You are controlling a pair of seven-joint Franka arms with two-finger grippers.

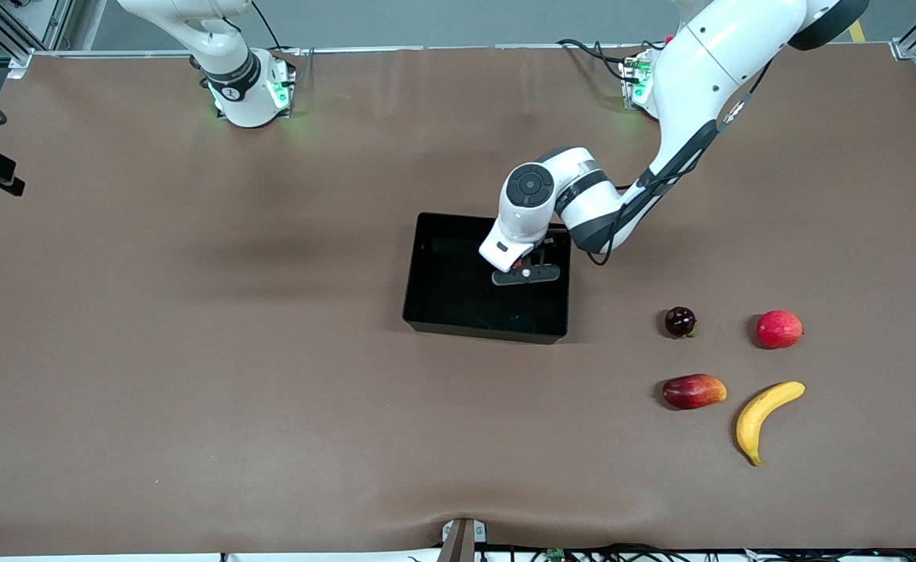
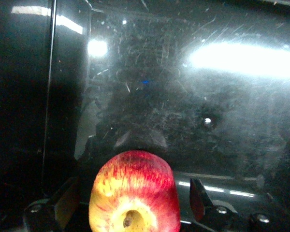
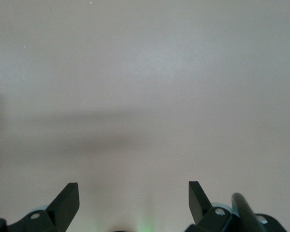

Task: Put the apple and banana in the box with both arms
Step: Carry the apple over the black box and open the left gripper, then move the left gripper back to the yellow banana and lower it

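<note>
The black box [image 1: 448,285] stands mid-table. My left gripper [image 1: 526,271] reaches down into it, near the wall toward the left arm's end. In the left wrist view the red, yellow-streaked apple [image 2: 134,203] lies between the fingers [image 2: 199,195] of my left gripper [image 2: 133,186], over the box floor [image 2: 193,96]. The gripper is open, with a gap on each side of the apple. The yellow banana [image 1: 766,417] lies on the table toward the left arm's end, nearer the front camera than the box. My right gripper [image 3: 134,195] is open over bare table, nothing between its fingers.
Beside the banana lie an elongated red-orange fruit [image 1: 693,391], a round pinkish-red fruit [image 1: 779,329] and a small dark fruit [image 1: 680,321]. The right arm [image 1: 227,62] holds its gripper high over the table. Brown tabletop [image 1: 192,351] spreads toward the right arm's end.
</note>
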